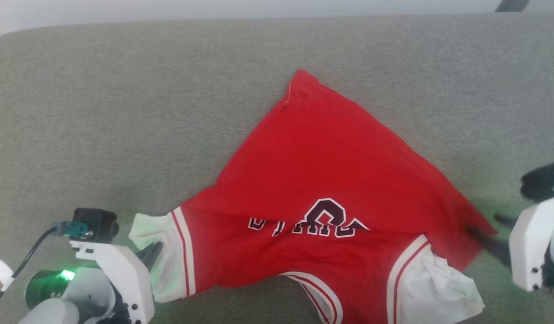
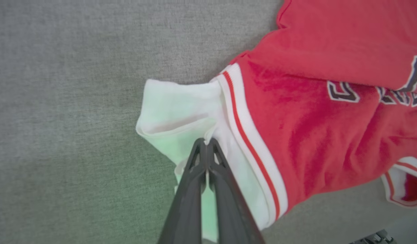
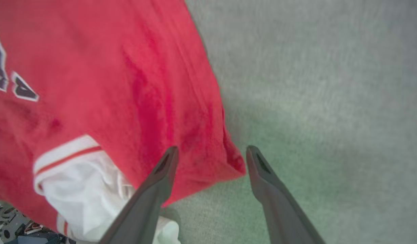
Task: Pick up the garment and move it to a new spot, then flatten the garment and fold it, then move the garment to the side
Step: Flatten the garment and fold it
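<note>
The garment (image 1: 322, 180) is a red shirt with white sleeves, striped trim and black lettering, spread loosely on the grey surface with its hem corner pointing away from me. My left gripper (image 1: 153, 249) is shut on the white sleeve (image 2: 181, 115) at the lower left, and its fingertips (image 2: 206, 142) pinch a fold of that cloth. My right gripper (image 1: 482, 224) is open at the garment's right corner. The red corner (image 3: 229, 159) lies between the spread fingers (image 3: 161, 169) and is not pinched. The other white sleeve (image 1: 439, 288) is crumpled near the bottom edge.
A grey fabric-covered surface (image 1: 124, 112) stretches wide to the left of and beyond the garment, with its far edge near the top of the head view. A dark object (image 1: 511, 5) shows past that edge at the top right.
</note>
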Robot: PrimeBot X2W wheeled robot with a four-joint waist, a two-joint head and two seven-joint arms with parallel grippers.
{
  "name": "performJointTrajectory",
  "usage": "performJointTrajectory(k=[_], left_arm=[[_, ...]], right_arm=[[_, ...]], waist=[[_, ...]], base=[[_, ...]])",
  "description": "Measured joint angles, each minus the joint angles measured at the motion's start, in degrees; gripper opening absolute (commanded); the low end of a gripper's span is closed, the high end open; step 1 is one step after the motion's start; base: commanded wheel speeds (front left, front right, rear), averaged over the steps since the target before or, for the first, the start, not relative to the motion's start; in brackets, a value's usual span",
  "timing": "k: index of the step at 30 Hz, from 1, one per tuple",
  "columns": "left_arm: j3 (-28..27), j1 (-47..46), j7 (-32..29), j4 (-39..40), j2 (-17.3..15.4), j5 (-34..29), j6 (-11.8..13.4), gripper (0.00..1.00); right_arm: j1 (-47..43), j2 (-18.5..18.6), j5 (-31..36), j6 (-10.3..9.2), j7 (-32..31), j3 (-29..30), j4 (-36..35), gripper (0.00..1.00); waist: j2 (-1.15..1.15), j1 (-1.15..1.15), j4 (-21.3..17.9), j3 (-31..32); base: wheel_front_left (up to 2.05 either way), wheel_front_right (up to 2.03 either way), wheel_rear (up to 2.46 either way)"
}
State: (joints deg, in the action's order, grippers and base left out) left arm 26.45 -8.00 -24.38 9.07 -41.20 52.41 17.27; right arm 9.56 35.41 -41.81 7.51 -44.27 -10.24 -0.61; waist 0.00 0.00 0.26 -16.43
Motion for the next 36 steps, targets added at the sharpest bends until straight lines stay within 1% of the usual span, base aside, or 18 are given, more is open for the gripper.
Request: performJointTrajectory(k=[3, 6, 9, 12, 13, 16, 18, 21, 24, 27, 30, 35, 36], left_arm=[[0.75, -0.86, -0.11, -0.35, 0.52, -0.15, -0.45, 0.0], [1.66, -2.11, -0.29, -0.89, 1.43, -0.51, -1.02, 0.0], [2.44, -3.38, -0.31, -1.43, 2.36, -0.68, -1.54, 0.0], [3.47, -5.14, -0.33, -1.98, 3.79, -1.46, -2.5, 0.0], [4.12, -6.27, -0.49, -2.67, 4.44, -1.7, -3.03, 0.0], [5.3, -8.03, -0.53, -3.71, 5.98, -2.24, -3.99, 0.0], [6.08, -9.29, -0.58, -4.34, 7.09, -2.64, -4.53, 0.0], [7.33, -11.22, -0.66, -5.58, 8.73, -3.12, -5.49, 0.0], [8.67, -13.1, -0.65, -6.72, 10.45, -3.58, -6.53, 0.0], [9.62, -14.82, -0.64, -8.0, 11.82, -3.92, -7.49, 0.0], [10.42, -16.1, -0.38, -9.28, 13.13, -4.08, -8.32, 0.0], [10.85, -17.08, 0.15, -11.13, 14.43, -4.11, -8.99, 0.0], [10.95, -17.12, 0.31, -11.39, 14.51, -4.1, -9.07, 0.0]], right_arm=[[0.6, -0.02, 1.24, 0.01, -0.91, 2.5, -5.0, 1.0], [3.47, -0.81, 2.37, -0.01, -1.16, 3.07, -8.36, 1.0], [7.93, -0.93, 4.42, -0.01, -1.11, 1.31, -9.35, 1.0], [14.27, -1.51, 5.78, -0.01, 0.09, -1.77, -7.95, 1.0], [18.96, -2.1, 6.06, 0.0, 1.1, -4.44, -5.14, 1.0], [26.44, -2.7, 7.31, 0.01, 3.57, -9.11, 0.85, 1.0], [31.44, -3.48, 7.86, 0.01, 5.56, -11.82, 6.24, 1.0], [37.66, -4.91, 7.7, 0.01, 7.32, -15.58, 14.81, 1.0], [42.85, -5.52, 6.91, 0.01, 7.87, -19.46, 22.73, 1.0], [46.88, -5.82, 6.47, 0.02, 7.37, -23.45, 29.36, 1.0], [49.48, -6.31, 4.76, 0.01, 5.44, -27.38, 34.89, 1.0], [53.44, -6.04, 3.41, 0.0, 1.1, -34.27, 40.5, 0.99], [54.12, -6.03, 3.01, 0.0, 0.34, -35.4, 41.21, 0.38]], waist=[[0.0, 0.0, 0.92, 0.08], [0.0, 0.0, 2.2, -0.02], [0.0, 0.0, 3.69, -0.3], [0.0, 0.0, 5.42, -0.84], [0.0, 0.0, 6.73, -1.31], [0.0, 0.0, 8.82, -2.18], [0.0, 0.0, 10.3, -2.82], [0.0, 0.0, 12.55, -3.87], [0.0, 0.0, 14.91, -4.94], [0.0, 0.0, 17.12, -6.06], [0.0, 0.0, 19.0, -7.09], [0.0, 0.0, 20.82, -8.15], [0.0, 0.0, 20.97, -8.2]], base=[[0.0, 0.0, 0.0], [0.0, 0.0, 0.0], [0.0, 0.0, 0.0], [0.0, 0.0, 0.0], [0.0, 0.0, 0.0], [0.0, 0.0, 0.0], [0.0, 0.0, 0.0], [0.0, 0.0, 0.0], [0.0, 0.0, 0.0], [0.0, 0.0, 0.0], [0.0, 0.0, 0.0], [0.0, 0.0, 0.0], [0.0, 0.0, 0.0]])
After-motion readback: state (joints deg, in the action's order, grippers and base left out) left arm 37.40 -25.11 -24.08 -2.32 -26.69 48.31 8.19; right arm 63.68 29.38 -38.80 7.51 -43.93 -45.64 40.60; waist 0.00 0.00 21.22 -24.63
